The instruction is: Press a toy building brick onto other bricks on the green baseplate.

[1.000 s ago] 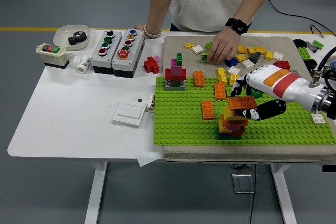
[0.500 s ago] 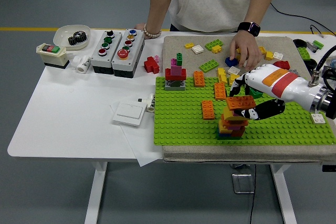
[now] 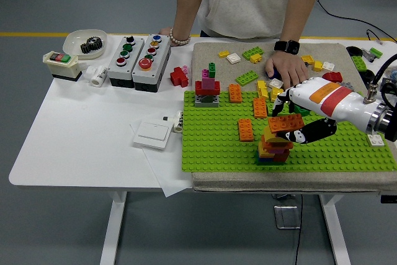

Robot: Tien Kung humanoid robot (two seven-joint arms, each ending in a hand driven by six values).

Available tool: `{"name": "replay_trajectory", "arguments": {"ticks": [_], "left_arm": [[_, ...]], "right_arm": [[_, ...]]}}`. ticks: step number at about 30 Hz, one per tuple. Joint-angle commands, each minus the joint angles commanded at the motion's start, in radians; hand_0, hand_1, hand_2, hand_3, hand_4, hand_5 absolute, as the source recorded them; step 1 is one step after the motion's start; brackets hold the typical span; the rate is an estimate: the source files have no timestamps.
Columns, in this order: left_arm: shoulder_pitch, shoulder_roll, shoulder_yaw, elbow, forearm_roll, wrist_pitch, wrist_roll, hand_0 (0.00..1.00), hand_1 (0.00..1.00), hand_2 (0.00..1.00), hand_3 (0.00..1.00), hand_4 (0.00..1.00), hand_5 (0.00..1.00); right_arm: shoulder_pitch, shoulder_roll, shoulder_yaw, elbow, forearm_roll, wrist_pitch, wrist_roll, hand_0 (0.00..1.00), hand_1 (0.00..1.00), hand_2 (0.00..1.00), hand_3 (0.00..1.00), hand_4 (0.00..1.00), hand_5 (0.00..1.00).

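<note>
My right hand (image 3: 291, 118), white with an orange and red band, reaches in from the right over the green baseplate (image 3: 217, 147). Its fingers are shut on an orange brick (image 3: 285, 122), held tilted on top of an orange and red brick stack (image 3: 273, 146) near the plate's front middle. Three single orange bricks (image 3: 245, 130) (image 3: 235, 93) lie on the plate to the left. A red, grey and pink tower (image 3: 208, 89) stands at the plate's back left corner. My left arm is out of view.
A person stands at the far side, one hand (image 3: 286, 69) resting on the loose bricks (image 3: 252, 54) behind the plate, the other on the table by the button boxes (image 3: 140, 58). A white switch (image 3: 152, 134) lies left of the plate.
The person's hand slid right along the loose bricks and settled just behind my right hand. My right hand and its orange brick barely moved.
</note>
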Motion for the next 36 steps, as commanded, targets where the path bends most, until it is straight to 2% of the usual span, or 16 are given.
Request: {"name": "replay_trajectory", "arguments": {"ticks": [36], "left_arm": [[0.001, 0.001, -0.012, -0.002, 0.022, -0.006, 0.004, 0.808, 0.769, 0.748, 0.585, 0.650, 0.663]], "right_arm": [[0.000, 0.007, 0.007, -0.011, -0.002, -0.011, 0.006, 0.405, 0.490, 0.639, 0.594, 0.829, 0.389]]}}
